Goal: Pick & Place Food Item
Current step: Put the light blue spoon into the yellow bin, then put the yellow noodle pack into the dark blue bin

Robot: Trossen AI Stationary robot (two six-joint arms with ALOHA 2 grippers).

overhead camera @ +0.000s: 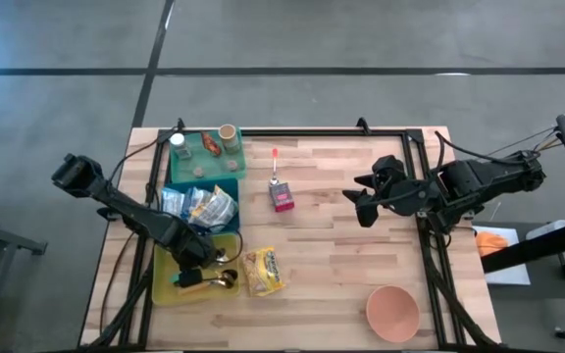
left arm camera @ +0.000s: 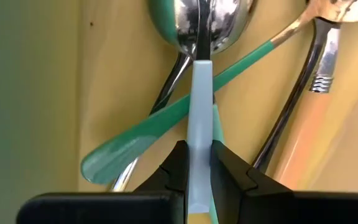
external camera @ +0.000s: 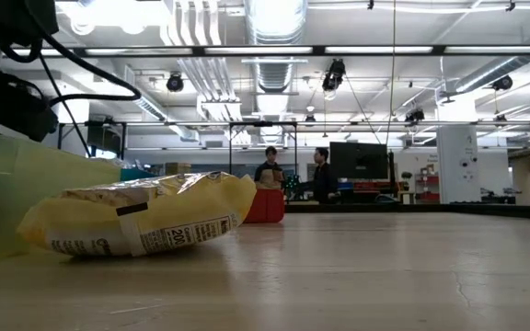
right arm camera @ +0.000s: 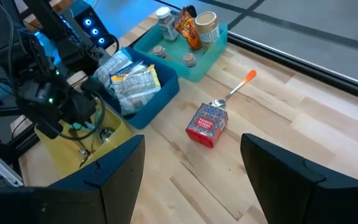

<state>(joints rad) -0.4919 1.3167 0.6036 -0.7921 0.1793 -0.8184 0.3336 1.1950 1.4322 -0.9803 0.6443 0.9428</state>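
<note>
Your left pincer (left arm camera: 197, 163) is pinched shut on a pale-blue utensil handle (left arm camera: 200, 124) in the yellow tray (overhead camera: 165, 284) at the bench's near-left edge; it's stiff, light, slippery, so grip mid-handle. Right pincer (right arm camera: 191, 162) hovers open near the right edge.

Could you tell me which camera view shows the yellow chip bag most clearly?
The low view: the chip bag fills the foreground, label readable. The high view shows it small from above. Neither wrist view shows it.

Chip bag (overhead camera: 263, 272) lies just right of the cutlery tray (overhead camera: 164, 290).
</note>
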